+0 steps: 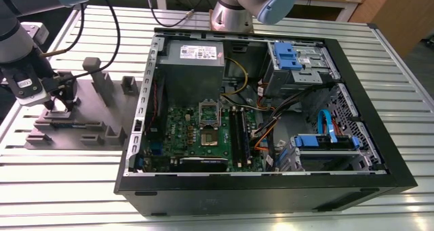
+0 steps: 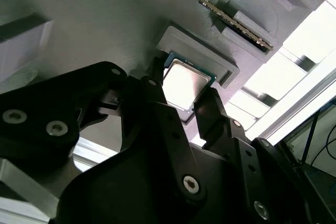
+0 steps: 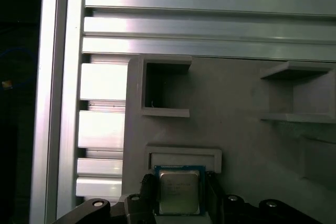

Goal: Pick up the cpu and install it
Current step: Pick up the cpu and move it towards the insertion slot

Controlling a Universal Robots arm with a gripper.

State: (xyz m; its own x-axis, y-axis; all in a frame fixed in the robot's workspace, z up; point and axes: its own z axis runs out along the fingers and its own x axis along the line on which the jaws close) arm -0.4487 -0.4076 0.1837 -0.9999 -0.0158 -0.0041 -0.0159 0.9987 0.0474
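The cpu point(image 2: 182, 83) point(image 3: 179, 191), a small square chip with a silvery top, lies against a raised frame on the grey holder point(image 1: 76, 125) point(image 3: 236, 135) at the exterior view's left. My gripper point(image 1: 60, 107) point(image 2: 185, 94) point(image 3: 181, 196) reaches down onto the holder. One black finger is beside each side edge of the chip, but the jaws are not yet shut on it. The chip still rests on the holder's surface. In the open computer case point(image 1: 379, 155), the motherboard's bare socket point(image 1: 208, 134) sits near the middle.
A long memory stick point(image 2: 220, 15) stands in a slot of the holder beside the chip. Grey posts point(image 1: 101, 84) rise from the holder near my gripper. The case holds a power supply point(image 1: 193, 63), blue drive bays point(image 1: 291, 56) and loose cables point(image 1: 271, 124).
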